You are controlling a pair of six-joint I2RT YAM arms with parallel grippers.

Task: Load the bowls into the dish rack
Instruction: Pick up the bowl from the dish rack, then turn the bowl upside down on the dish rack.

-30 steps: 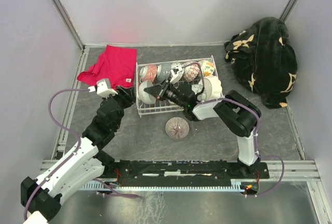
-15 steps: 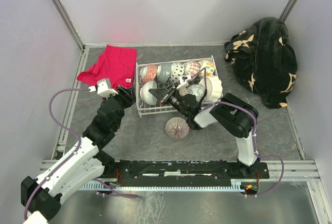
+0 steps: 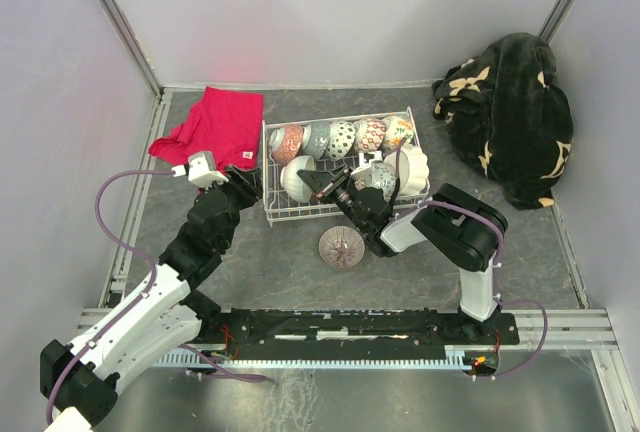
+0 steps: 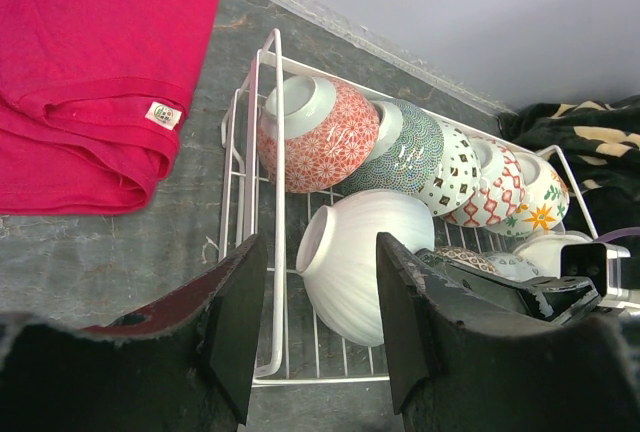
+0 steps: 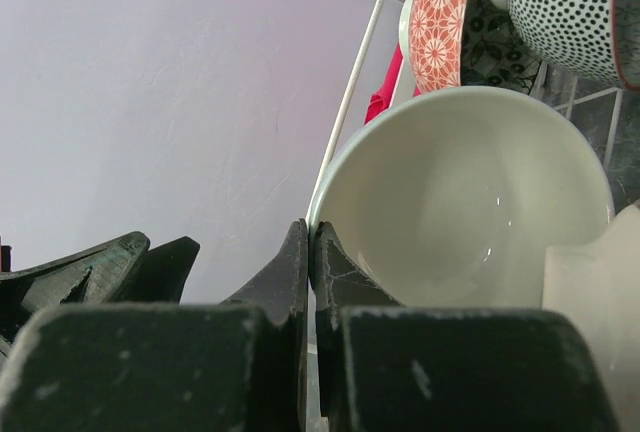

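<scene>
The white wire dish rack (image 3: 268, 214) holds a back row of patterned bowls, from a red lattice bowl (image 3: 287, 142) to a floral one (image 3: 399, 130). In its front left corner a plain white bowl (image 3: 297, 178) lies on its side. My right gripper (image 3: 322, 185) is shut on that bowl's rim (image 5: 318, 214), reaching in from the right. My left gripper (image 4: 318, 337) hovers open just outside the rack's front left corner, and the white bowl (image 4: 365, 262) lies beyond its fingers, untouched. One dark patterned bowl (image 3: 343, 247) sits on the table in front of the rack.
A red cloth (image 3: 212, 127) lies left of the rack. At the back right a black floral blanket (image 3: 510, 117) is heaped. Grey walls close in the table on three sides. More bowls (image 3: 400, 167) fill the rack's right half.
My right gripper has moved sideways, and the white bowl it holds has shifted a little to the right. The left arm has stayed put.
</scene>
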